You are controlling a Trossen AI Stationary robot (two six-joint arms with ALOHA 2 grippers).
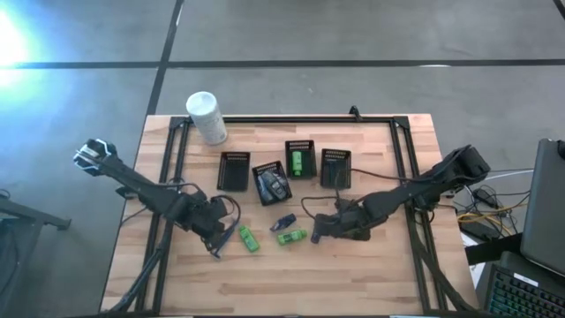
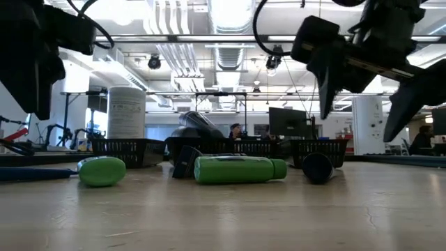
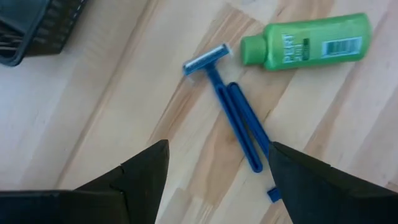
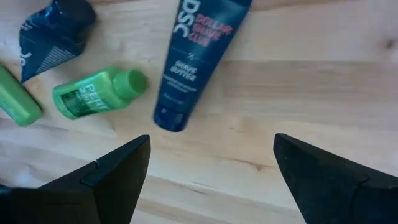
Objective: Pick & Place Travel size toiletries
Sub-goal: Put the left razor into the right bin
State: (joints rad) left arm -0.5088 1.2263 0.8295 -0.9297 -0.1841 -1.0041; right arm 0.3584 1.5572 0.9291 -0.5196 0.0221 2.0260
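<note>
1. Hovering low over the wooden table, the left gripper has its fingers spread wide with nothing between them.
2. Right ahead of those fingers lies a blue razor flat on the wood, its handle end reaching in between the fingertips, its head pointing away.
3. Just past the razor head rests a green bottle on its side, near the razor but not touching it.
4. Over on the other side, the right gripper is also spread open and empty, above bare wood.
5. A dark blue tube lies flat just ahead of its fingers, cap end nearest the gap, not touched.
6. Beside the tube sits a second green bottle, cap towards the tube, with a crumpled blue packet just beyond it.
7. From above, four small black baskets line up mid-table; one holds a green item, another some dark items.
8. A white canister stands upright near the far left corner.
</note>
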